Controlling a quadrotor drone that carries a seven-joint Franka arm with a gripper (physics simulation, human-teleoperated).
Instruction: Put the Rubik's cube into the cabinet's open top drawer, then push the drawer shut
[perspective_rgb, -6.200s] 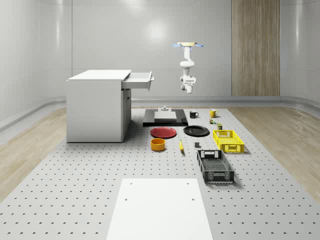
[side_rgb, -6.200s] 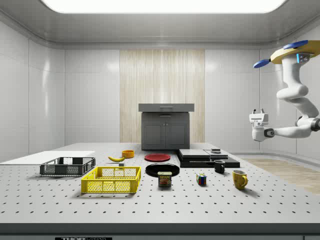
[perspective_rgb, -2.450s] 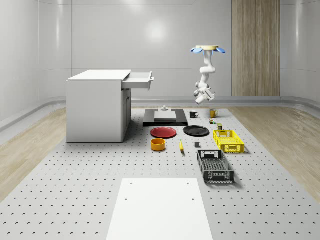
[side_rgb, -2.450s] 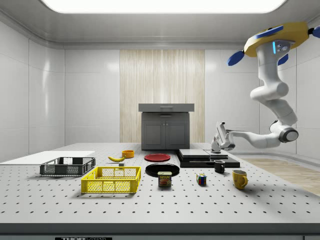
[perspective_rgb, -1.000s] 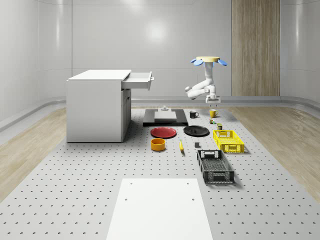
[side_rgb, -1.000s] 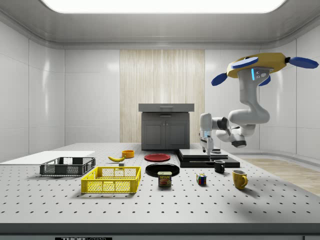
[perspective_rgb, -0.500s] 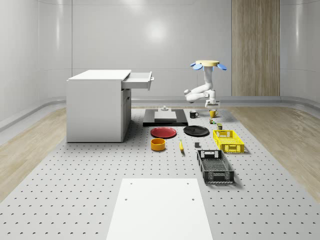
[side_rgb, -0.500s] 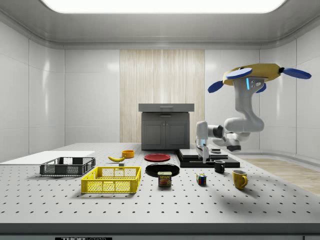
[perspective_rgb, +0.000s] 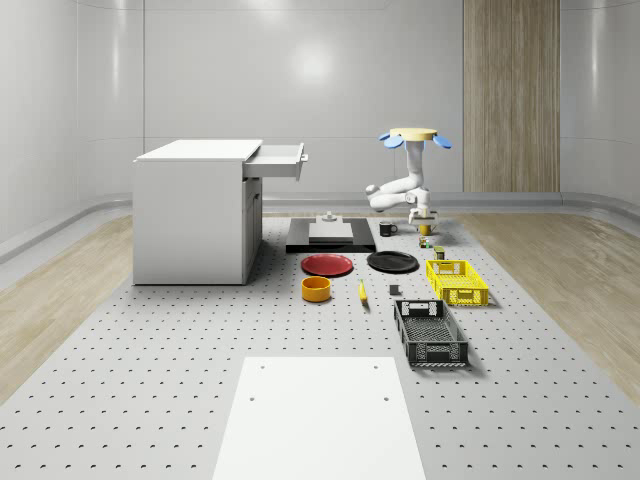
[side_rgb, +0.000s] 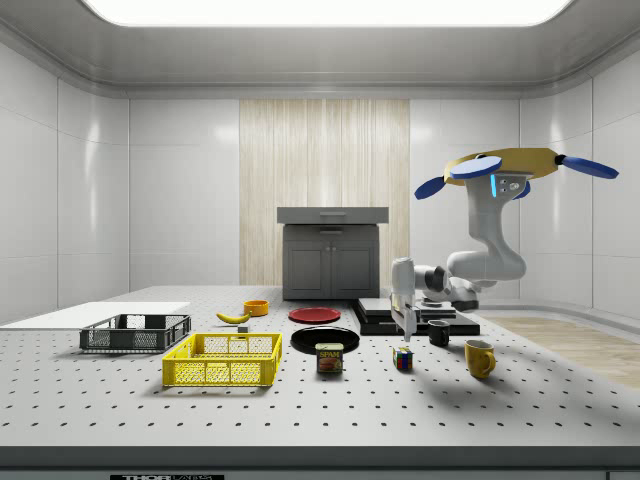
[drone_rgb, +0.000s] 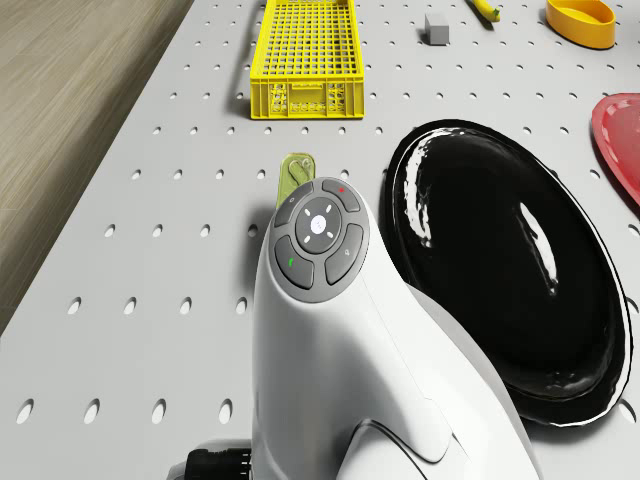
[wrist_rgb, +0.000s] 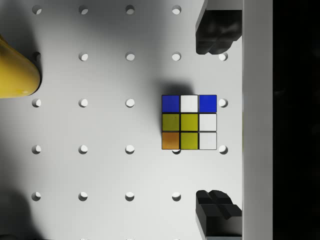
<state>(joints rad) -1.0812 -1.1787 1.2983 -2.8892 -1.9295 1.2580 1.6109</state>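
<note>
Whole-scene view: drone (perspective_rgb: 414, 134) hovering over table (perspective_rgb: 150, 370) near yellow mug (perspective_rgb: 425, 228); cabinet (perspective_rgb: 195, 212), top drawer (perspective_rgb: 276, 160) open.
Side view: gripper (side_rgb: 407, 328) poised just above Rubik's cube (side_rgb: 403, 358).
Wrist view: fingers (wrist_rgb: 216, 33) spread apart, the cube lying on the table between them.

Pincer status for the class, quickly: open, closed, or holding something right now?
Pincer: open, holding nothing, its fingers spread either side above the Rubik's cube on the table.
</note>
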